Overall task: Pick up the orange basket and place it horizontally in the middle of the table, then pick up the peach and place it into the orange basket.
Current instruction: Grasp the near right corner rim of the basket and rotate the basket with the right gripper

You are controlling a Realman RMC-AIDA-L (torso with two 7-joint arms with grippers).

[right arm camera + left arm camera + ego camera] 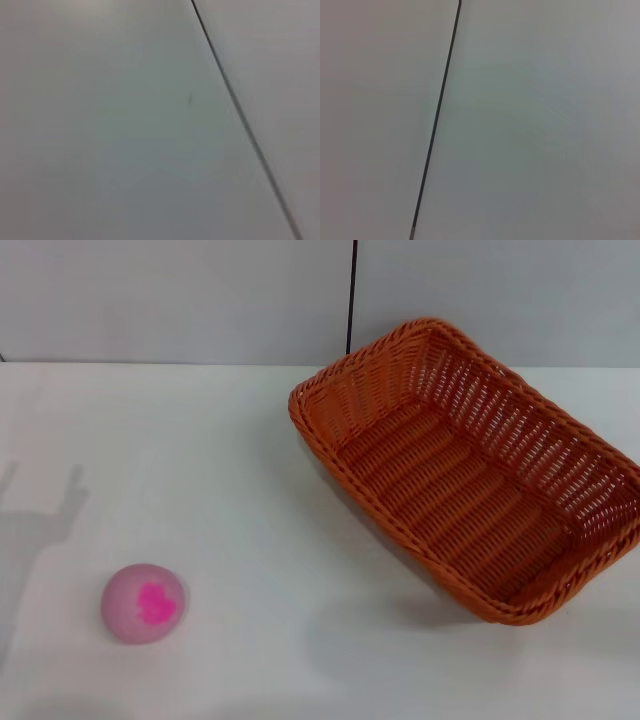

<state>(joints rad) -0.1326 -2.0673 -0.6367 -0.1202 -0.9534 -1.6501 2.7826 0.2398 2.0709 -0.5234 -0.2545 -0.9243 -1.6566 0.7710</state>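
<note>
Peach point(144, 603): nearest the head camera, resting on the white counter point(250, 540) at the near left; pale pink ball with a bright magenta patch facing up and toward the camera
Peach and basket: well apart, with bare counter between them
Orange basket point(470, 480): on the right half of the counter, farther back than the peach; set at a slant, one corner pointing toward the back wall and its long sides running diagonally toward the near right
Basket build: open-weave flared sides, braided rim, woven floor visible, nothing inside it
Basket edge: its right corner reaches the right border of the head view
Back wall point(180, 300): pale grey panels behind the counter, with a dark vertical seam point(352, 295) just above the basket's far corner
Shadow point(40, 515): a faint grey shape lies on the counter at the far left, beyond the peach
Left wrist view: only a plain grey panel crossed by a thin dark line point(437, 115)
Right wrist view: the same kind of grey panel and dark line point(240, 115)
Left end effector: open
Right end effector: out of sight in every view, so its opening cannot be told
</note>
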